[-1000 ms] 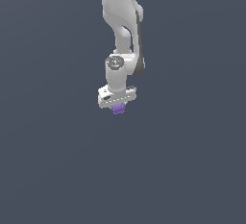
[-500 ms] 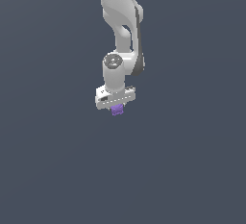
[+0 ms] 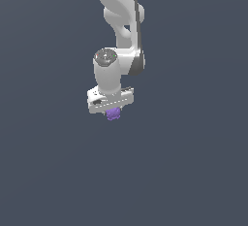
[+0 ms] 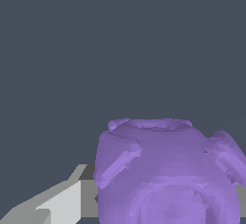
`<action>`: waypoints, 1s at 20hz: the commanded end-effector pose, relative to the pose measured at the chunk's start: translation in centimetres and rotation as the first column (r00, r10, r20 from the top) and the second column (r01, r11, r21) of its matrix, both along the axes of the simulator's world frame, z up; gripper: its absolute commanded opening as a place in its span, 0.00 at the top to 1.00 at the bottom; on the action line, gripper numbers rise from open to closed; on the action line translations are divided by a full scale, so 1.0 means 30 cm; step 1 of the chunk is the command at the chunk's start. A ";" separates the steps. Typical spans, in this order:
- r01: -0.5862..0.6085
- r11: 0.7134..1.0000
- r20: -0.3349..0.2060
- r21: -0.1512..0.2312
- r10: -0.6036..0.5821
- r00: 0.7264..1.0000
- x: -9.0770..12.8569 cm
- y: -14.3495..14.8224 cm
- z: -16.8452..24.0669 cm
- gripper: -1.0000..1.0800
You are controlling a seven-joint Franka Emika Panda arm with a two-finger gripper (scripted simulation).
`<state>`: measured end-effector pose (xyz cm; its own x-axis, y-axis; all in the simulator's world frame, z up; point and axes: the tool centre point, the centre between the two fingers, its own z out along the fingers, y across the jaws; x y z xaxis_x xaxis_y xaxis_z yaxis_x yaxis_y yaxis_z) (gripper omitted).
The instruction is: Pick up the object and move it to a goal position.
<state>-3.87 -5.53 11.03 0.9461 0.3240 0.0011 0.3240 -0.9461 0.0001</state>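
Item one, exterior view: white Panda arm point(image 3: 118, 21), entering from the top of the frame and hanging downward, ending in a round wrist housing and a white gripper bar point(image 3: 110, 99) set slightly tilted. Item two: gripper point(image 3: 113, 111) below the bar, jaws closed in on the object point(image 3: 114, 114), a small purple lumpy block that protrudes just beneath the bar's middle, held off any surface against a plain dark grey-blue backdrop. Item three, wrist view: the object point(image 4: 168, 175) seen close, filling much of the frame, with a rounded body, flat-rimmed top and stubby lumps on either side; a pale grey finger point(image 4: 57, 204) lies against its flank, touching. Markings: no brand, label or legible writing on arm, gripper or object.
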 end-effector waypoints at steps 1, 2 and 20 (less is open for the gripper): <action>-0.001 1.000 0.000 0.000 0.001 1.000 0.053 -0.019 0.051 1.00; -0.001 1.000 0.000 0.000 0.001 1.000 0.074 -0.027 0.070 1.00; -0.001 1.000 -0.001 0.000 0.001 1.000 0.292 -0.101 0.258 1.00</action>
<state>4.65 -8.49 18.58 0.9458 0.3248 0.0007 0.3248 -0.9458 -0.0001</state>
